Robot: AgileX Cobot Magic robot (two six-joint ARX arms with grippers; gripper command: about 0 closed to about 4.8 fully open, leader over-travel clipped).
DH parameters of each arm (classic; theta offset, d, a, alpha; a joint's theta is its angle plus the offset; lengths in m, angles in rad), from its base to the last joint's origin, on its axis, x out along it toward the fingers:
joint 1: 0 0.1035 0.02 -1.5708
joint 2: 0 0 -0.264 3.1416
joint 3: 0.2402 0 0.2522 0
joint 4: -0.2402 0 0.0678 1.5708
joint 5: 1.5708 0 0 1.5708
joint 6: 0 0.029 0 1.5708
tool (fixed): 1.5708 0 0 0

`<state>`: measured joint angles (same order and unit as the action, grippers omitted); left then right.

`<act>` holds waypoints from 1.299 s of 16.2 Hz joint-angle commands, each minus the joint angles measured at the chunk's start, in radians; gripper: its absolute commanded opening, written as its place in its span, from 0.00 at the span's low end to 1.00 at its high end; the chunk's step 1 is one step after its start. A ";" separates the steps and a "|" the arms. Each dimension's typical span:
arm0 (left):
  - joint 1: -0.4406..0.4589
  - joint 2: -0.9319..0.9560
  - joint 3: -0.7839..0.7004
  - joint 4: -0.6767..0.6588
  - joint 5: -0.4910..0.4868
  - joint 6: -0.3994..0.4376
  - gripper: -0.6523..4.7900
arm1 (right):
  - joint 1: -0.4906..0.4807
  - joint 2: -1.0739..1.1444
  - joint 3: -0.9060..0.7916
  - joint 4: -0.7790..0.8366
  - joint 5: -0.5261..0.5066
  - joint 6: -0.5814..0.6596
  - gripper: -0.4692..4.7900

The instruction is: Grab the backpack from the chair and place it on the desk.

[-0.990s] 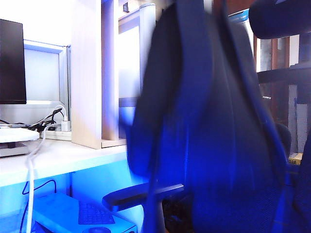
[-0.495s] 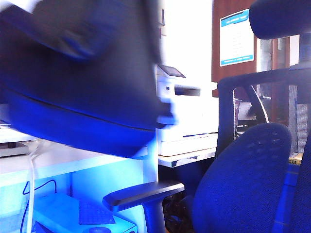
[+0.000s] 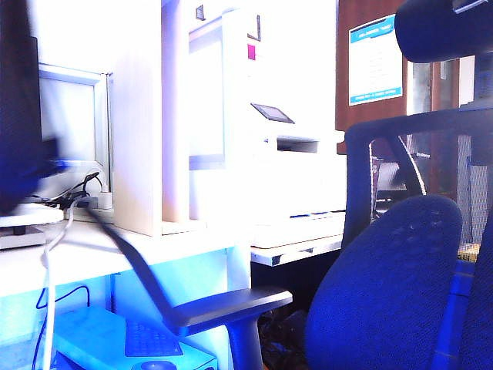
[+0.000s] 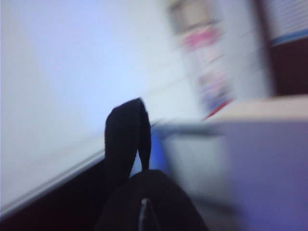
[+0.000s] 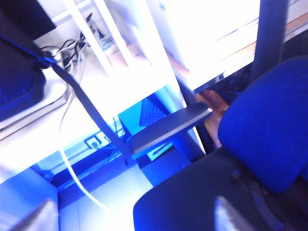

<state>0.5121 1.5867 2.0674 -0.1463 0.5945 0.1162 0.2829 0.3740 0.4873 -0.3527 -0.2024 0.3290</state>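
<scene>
The dark backpack (image 3: 19, 116) is a blurred mass at the far left of the exterior view, over the white desk (image 3: 100, 254). One long strap (image 3: 131, 258) trails from it down to the chair's armrest (image 3: 231, 304). My left gripper (image 4: 143, 211) is shut on the backpack's black fabric, and a black loop (image 4: 127, 137) sticks up past the fingers. The right wrist view shows the backpack (image 5: 19, 82) above the desk (image 5: 139, 72) and the strap (image 5: 86, 108) running to the armrest (image 5: 168, 126). My right gripper (image 5: 130, 224) hangs open over the chair (image 5: 192, 202) seat, holding nothing.
A tall pale-wood divider panel (image 3: 139, 116) stands on the desk beside cables and a power strip (image 3: 85, 202). A white printer (image 3: 296, 177) sits behind the chair's mesh backrest (image 3: 385, 285) and headrest (image 3: 439, 31). A box (image 3: 123, 343) lies under the desk.
The backpack has swung off the chair and leftward across the view to the far left over the desk. The chair's backrest is now uncovered. Its strap drags behind toward the armrest.
</scene>
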 commanded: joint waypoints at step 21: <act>0.164 0.076 0.024 0.151 -1.016 0.004 1.00 | -0.002 0.000 0.005 0.095 -0.507 0.095 0.88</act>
<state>0.6754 1.6737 2.0792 -0.0463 -0.3454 0.1158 0.2817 0.3744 0.4881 -0.2775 -0.7036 0.4191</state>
